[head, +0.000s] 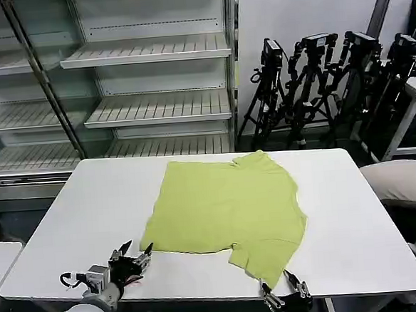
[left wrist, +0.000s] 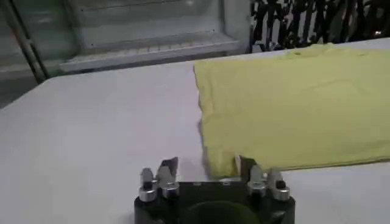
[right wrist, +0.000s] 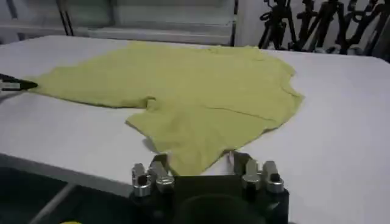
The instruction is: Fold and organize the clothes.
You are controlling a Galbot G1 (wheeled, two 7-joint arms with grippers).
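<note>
desk (head: pixel 354 210): big and white | T-shirt (head: pixel 226 208): lime-green, lies flat and spread out in the middle of the desk, no fold made yet, so all the folding is left | left end effector (head: pixel 134 255): open, holds nothing, just beside the shirt's near corner | right end effector (head: pixel 285 290): open, holds nothing, at the near sleeve tip

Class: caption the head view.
Lime-green T-shirt flat on white table; open left gripper, right gripper at its near corners.
</note>
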